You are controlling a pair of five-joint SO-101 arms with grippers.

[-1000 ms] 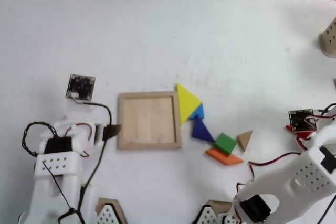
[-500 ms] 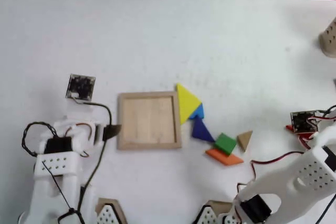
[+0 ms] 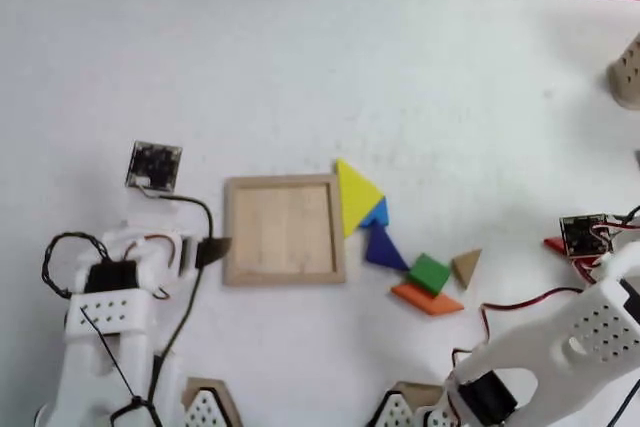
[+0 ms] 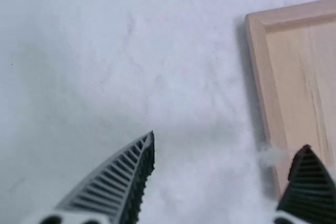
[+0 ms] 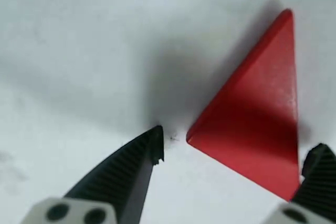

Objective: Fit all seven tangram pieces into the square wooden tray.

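- The right fingers are standing wide apart with nothing in them, hovering low over the desk.
- The red triangle is lying flat on the desk between them, but off centre. Its square corner is sitting just beside one fingertip, while its long edge is running along by the other fingertip.
- As I'm judging it, a squeeze from here would be pressing a corner against the long edge. Turning the wrist to meet flatter sides looks the safer grip.
- Further in toward the middle of the desk, the other pieces are lying in a loose cluster:
  - the tan triangle;
  - the green square, touching the orange parallelogram;
  - the dark blue triangle;
  - the light blue triangle;
  - the yellow triangle, resting against the tray's rim.
- The tray is lying empty, well apart from the red triangle, with the cluster between them.
- Farthest off, the left fingers are also spread open and holding nothing, straddling the tray's rim on the side away from the pieces. The right arm is much the nearer to the red triangle.
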